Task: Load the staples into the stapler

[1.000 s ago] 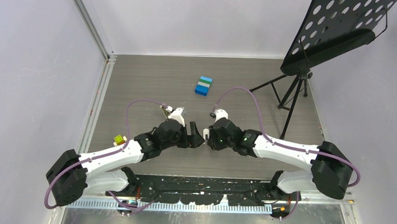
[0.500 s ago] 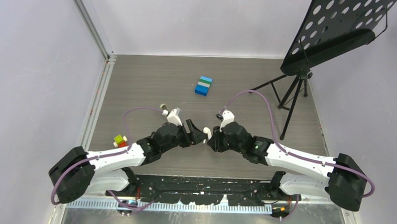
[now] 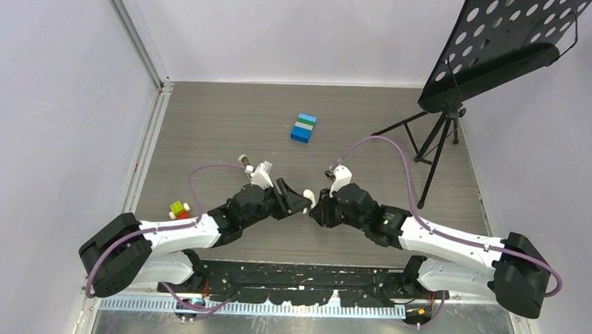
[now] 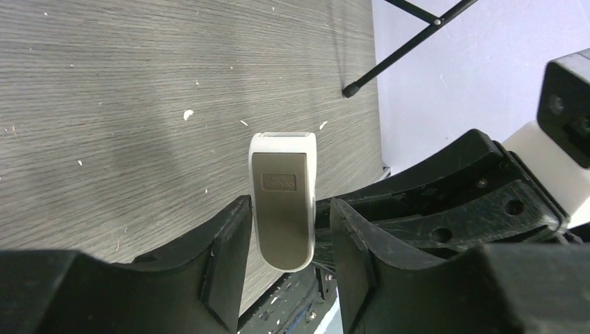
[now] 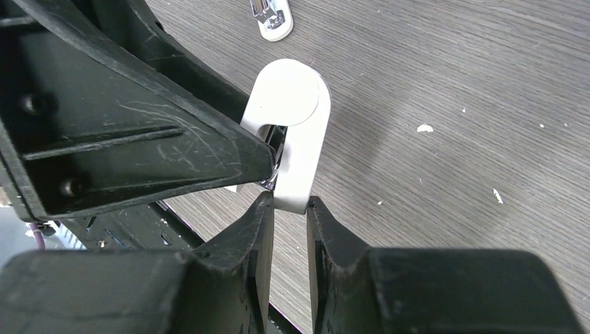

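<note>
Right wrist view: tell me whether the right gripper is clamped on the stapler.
Yes, the right gripper pinches the white end of the stapler between its two fingers, with no gap showing.

Bare bench (image 3: pixel 220 120) far-left gives room; blue brick stack (image 3: pixel 303 128) mid-far, stand (image 3: pixel 489 73) right, small bricks (image 3: pixel 178 209) near-left obstruct.

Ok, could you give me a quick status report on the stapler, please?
Right end effector shut on stapler at white end. Left end effector open, astride its beige top. Blue bricks well behind, not in the way.
</note>
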`<state>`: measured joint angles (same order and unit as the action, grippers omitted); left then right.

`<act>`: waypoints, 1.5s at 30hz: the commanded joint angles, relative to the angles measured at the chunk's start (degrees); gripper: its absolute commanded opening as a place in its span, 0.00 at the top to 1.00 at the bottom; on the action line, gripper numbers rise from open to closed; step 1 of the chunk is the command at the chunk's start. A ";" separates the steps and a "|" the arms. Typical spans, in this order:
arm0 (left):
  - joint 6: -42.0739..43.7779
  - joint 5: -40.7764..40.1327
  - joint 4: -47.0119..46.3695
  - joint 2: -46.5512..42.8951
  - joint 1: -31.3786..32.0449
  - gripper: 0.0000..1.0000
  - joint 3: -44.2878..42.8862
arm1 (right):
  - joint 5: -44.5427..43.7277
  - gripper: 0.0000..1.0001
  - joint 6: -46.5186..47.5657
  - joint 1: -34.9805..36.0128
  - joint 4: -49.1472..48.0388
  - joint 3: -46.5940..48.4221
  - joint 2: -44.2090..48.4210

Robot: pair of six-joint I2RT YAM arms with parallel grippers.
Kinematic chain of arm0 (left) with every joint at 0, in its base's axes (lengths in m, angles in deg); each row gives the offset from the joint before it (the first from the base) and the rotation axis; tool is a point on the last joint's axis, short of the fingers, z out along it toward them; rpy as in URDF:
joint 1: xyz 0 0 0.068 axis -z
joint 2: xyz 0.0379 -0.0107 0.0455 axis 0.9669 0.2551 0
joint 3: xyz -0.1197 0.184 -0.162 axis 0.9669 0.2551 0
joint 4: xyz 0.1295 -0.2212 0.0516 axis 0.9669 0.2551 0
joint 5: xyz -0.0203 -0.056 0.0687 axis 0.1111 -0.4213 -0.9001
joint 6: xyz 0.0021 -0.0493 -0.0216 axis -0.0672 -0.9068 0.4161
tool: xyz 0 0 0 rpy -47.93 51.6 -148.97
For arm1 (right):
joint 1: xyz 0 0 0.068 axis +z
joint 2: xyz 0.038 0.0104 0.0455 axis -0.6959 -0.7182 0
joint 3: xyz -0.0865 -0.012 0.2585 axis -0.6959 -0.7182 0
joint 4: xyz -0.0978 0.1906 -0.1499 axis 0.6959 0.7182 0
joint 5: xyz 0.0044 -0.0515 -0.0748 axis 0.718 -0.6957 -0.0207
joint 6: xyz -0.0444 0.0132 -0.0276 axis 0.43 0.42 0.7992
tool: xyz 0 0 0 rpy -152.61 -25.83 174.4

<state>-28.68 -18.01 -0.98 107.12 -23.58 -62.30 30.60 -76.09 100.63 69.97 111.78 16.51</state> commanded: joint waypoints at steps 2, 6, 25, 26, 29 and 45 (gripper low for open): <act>-0.79 0.08 -4.38 -3.16 0.13 0.54 1.04 | -0.93 0.99 -0.71 0.38 -3.52 -0.49 1.62; -0.73 0.50 -4.43 -3.80 0.13 0.56 0.98 | -1.03 0.99 -0.73 0.33 -3.53 -0.56 1.62; 0.93 1.29 -3.69 -6.54 0.13 0.94 1.76 | -1.13 0.88 -2.58 0.29 -5.76 -1.18 2.87; 1.30 -0.07 -3.72 -7.25 0.09 0.98 2.17 | -1.10 0.78 -2.86 0.25 -5.61 -1.11 3.05; 1.64 -1.55 -4.46 -10.06 -0.80 1.00 4.08 | -0.01 0.56 -4.15 -0.33 -5.07 -0.83 3.72; 0.78 1.81 -12.31 -22.44 -6.02 1.00 10.40 | 19.74 0.25 -23.16 -9.86 -24.46 -4.64 8.32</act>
<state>-28.02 -18.06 -4.17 85.42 -29.29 -52.18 45.55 -91.91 90.99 56.96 108.64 24.55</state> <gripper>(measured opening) 0.336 0.743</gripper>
